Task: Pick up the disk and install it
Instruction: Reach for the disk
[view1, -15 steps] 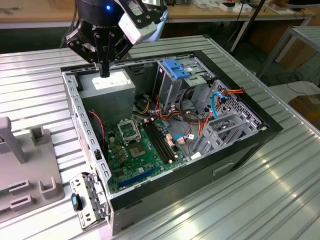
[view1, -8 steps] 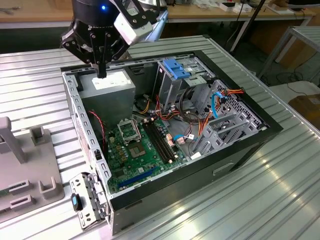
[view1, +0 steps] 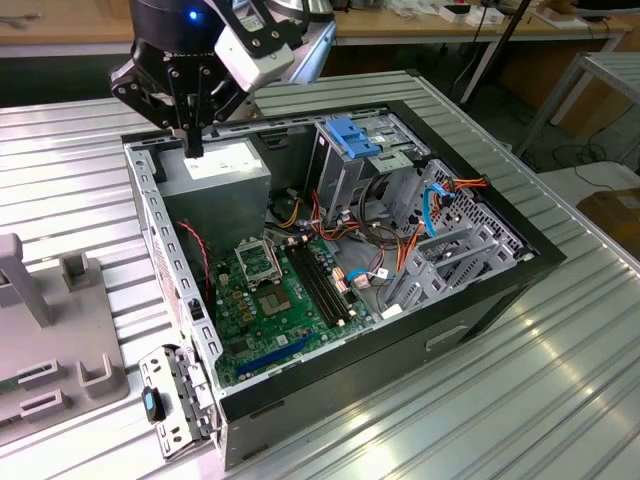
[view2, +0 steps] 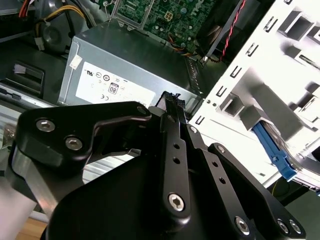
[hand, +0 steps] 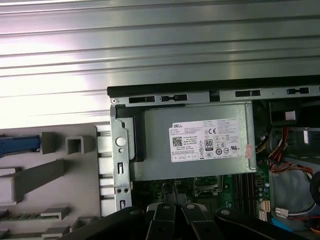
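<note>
My gripper (view1: 195, 148) hangs over the back corner of the open computer case (view1: 500, 290), just above the grey power-supply box (view1: 228, 172). Its black fingers (view2: 172, 107) stand together with nothing between them. The first wrist view looks straight down past the fingertips (hand: 172, 210) onto the labelled box (hand: 200, 142). The disk is out of view as a whole. A bright blue plastic strip (hand: 17, 144) lies on the grey holder (hand: 60, 175) beside the case, also seen in the second wrist view (view2: 274, 152); I cannot tell whether it belongs to the disk.
The blue-topped drive cage (view1: 350, 140) stands in the case toward the exterior view's right. Below it lie the green motherboard (view1: 275, 290) and loose cables (view1: 375, 250). The grey holder (view1: 50, 340) sits at the exterior view's left. A ribbed metal table (view1: 560, 400) carries everything.
</note>
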